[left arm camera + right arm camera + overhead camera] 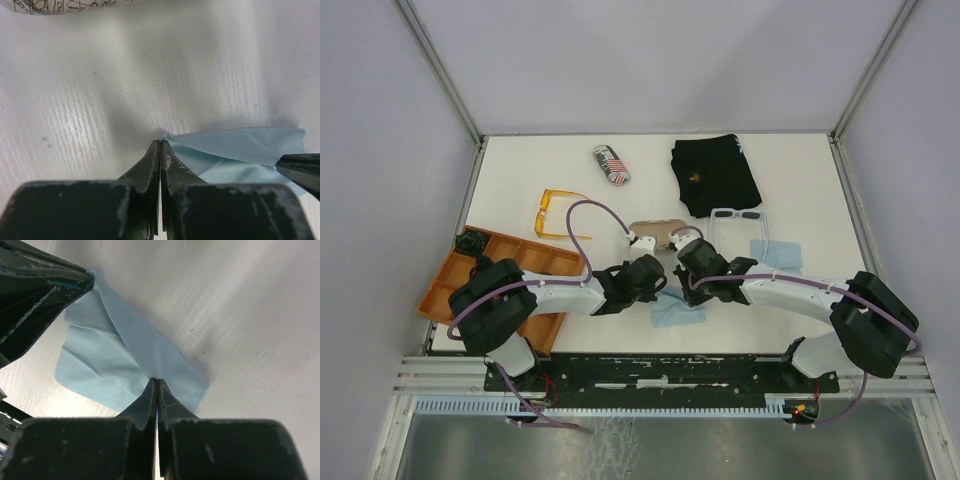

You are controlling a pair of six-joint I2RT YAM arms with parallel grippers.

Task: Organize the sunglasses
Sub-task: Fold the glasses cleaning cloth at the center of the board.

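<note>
From above, both arms are reaching inward over the white counter (820, 195) and meeting at a light blue cloth (678, 314) near its front edge. The left hand (658, 293) and right hand (691, 297) are working almost tip to tip there. Neither pair of sunglasses is being handled. The orange-amber sunglasses (560, 213) are lying open to the left, beyond the orange tray (510, 262). The white-framed sunglasses (739, 215) are lying to the right, just behind a second blue cloth (776, 252). A tan printed case (656, 232) is sitting just beyond the hands, with a flag-printed case (611, 164) and a black fabric piece (715, 173) further back.

In the left wrist view, the left hand's fingers are pressing fully together and appear to be pinching one pointed corner of the cloth. The right hand's dark tip is showing at the right edge.

In the right wrist view, the right hand is likewise clamped, nipping the cloth's near edge, while the left hand is gripping the far corner.

The step looks like spreading or folding this cloth, probably ahead of packing a pair. Both pinches are shallow, so it would go best with the hands rising together and pulling apart gently and evenly. A jerk could slip the thin fabric free, and the nearby tan case needs avoiding.
</note>
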